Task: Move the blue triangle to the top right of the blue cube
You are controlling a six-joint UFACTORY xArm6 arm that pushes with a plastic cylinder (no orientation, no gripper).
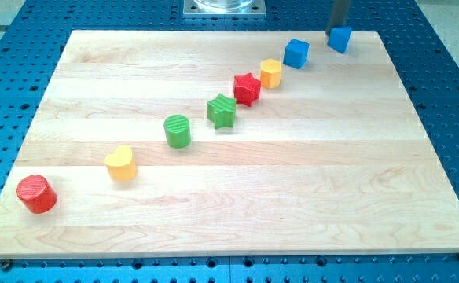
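The blue triangle sits near the top edge of the wooden board, at the view's upper right. The blue cube stands just to its lower left, a small gap apart. My tip comes down from the view's top and rests at the blue triangle's upper left edge, touching or almost touching it.
A diagonal row runs from the cube toward the view's lower left: a yellow block, a red star, a green star, a green cylinder, a yellow heart, a red cylinder. A metal mount sits above the board's top edge.
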